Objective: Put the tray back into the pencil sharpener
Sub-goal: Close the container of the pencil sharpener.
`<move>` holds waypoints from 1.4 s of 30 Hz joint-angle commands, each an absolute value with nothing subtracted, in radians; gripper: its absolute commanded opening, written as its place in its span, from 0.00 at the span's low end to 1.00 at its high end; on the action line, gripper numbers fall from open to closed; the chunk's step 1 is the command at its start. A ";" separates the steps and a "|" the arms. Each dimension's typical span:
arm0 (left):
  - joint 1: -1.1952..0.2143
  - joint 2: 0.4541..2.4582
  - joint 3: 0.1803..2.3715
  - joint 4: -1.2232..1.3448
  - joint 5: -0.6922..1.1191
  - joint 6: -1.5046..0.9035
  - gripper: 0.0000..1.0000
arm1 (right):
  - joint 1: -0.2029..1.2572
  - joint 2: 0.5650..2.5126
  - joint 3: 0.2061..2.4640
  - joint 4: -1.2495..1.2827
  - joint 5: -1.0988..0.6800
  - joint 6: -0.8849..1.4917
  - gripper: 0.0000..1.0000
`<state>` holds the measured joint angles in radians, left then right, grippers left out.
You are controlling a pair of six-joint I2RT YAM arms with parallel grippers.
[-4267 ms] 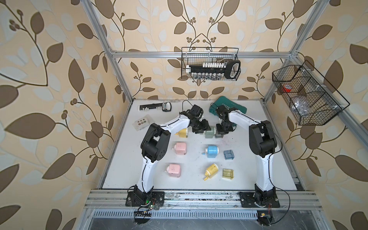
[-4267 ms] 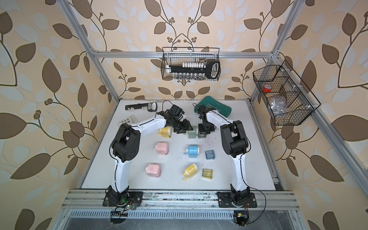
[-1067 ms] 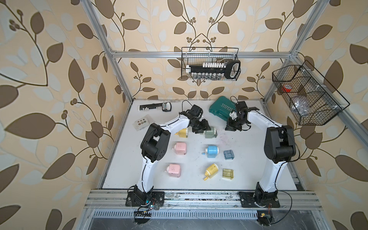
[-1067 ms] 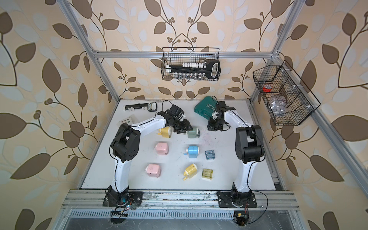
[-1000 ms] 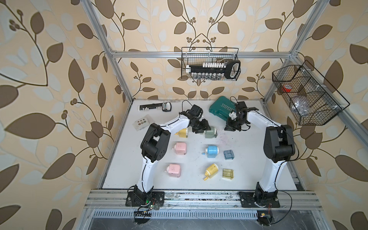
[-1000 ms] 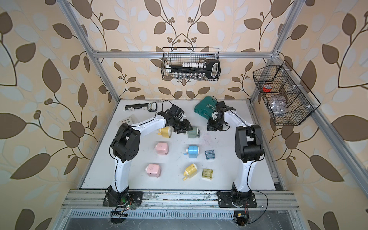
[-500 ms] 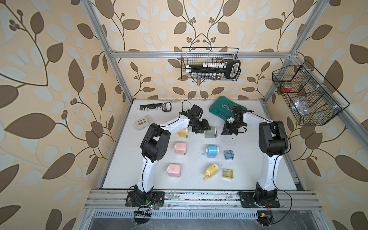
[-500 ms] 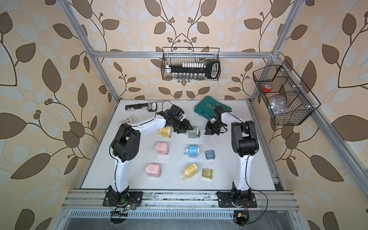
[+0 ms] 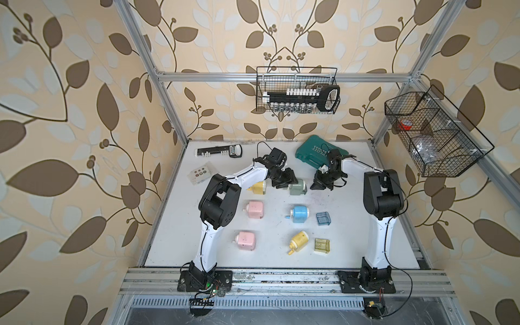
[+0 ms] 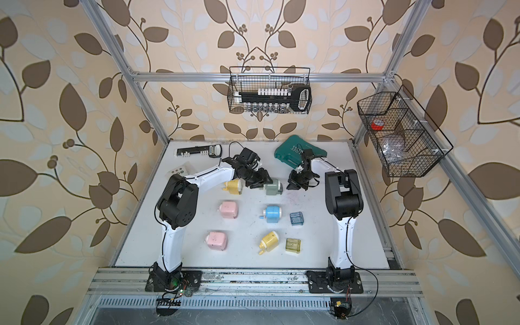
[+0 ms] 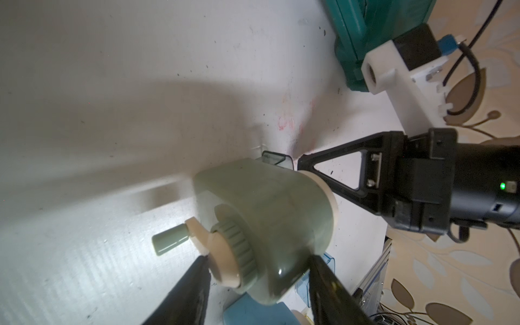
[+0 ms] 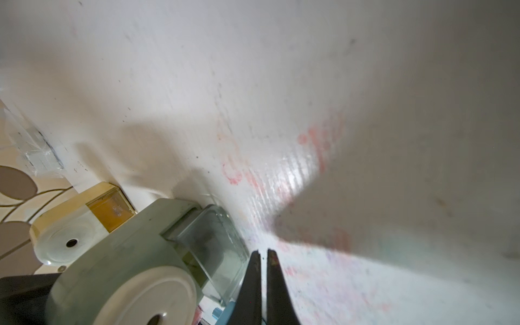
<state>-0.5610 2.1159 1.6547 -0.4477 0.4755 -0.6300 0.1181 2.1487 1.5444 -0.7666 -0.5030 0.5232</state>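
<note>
Grip status: left gripper [image 9: 284, 183] clamps green sharpener [image 9: 297, 187], right gripper [image 12: 263, 253] pinched closed beside tray [image 12: 213, 242].
On white table [image 9: 351, 225], sharpener sits in back half, roughly midway between side edges. Left fingers narrow, one each side of its body. Clear tray sits in sharpener's slot, part sticking out. Right fingertips together, empty, just beside tray's outer face; contact unclear.

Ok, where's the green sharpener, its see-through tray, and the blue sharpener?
green sharpener [image 11: 267, 202], left wrist view, on its rounded green body.
tray [image 12: 213, 244], right wrist view, on its clear outer wall.
blue sharpener [image 9: 299, 214], in a top view, on its blue body.
</note>
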 commanded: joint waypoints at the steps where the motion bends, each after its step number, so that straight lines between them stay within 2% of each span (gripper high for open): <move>1: -0.555 2.145 1.624 -0.474 0.428 -0.631 0.57 | 0.129 2.190 1.570 -0.767 -0.510 0.534 0.00; 42: -0.556 2.157 1.618 -0.463 0.437 -0.639 0.57 | 0.202 2.188 1.562 -0.653 -0.695 0.554 0.00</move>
<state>-0.5526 2.1162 1.6497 -0.4343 0.4797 -0.6323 0.1814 2.1651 1.5524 -0.6975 -0.5957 0.5426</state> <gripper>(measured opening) 0.568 0.047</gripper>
